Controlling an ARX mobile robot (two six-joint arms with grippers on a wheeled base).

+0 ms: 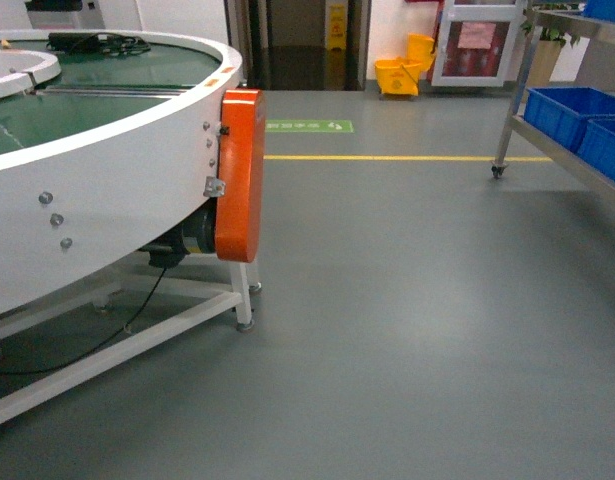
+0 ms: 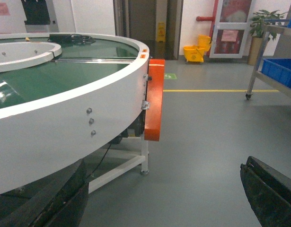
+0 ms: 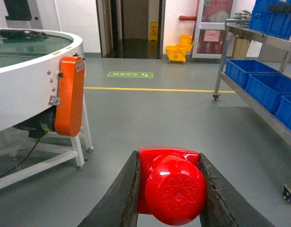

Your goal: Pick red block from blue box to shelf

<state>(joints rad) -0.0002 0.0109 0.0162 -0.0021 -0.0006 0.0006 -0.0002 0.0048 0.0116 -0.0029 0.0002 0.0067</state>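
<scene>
Red block: the red block [image 3: 171, 187] sits between the two dark fingers of the right gripper [image 3: 170, 189], which is clamped on it from both sides. Its round stud faces the wrist camera.
Right gripper: closed tight on the block, held in the air above the grey floor [image 1: 417, 320]. It does not show in the head view.
Left gripper: the left gripper [image 2: 159, 198] shows only as two dark fingers at the lower corners of its wrist view. They stand wide apart and nothing is between them.
Blue box: I cannot see the light teal box in any view.
Shelf: the steel shelf [image 3: 259, 101] stands to the right and ahead of the held block, still well apart from it. It carries dark blue crates [image 3: 266, 85] on its tiers.
Key relation: the shelf lies on the right side, so the right arm, which has the block, is the nearer one; I judge the base must come closer first.
Surroundings: a round white conveyor table [image 1: 107, 180] with an orange cover [image 1: 240, 170] is on the left.
</scene>
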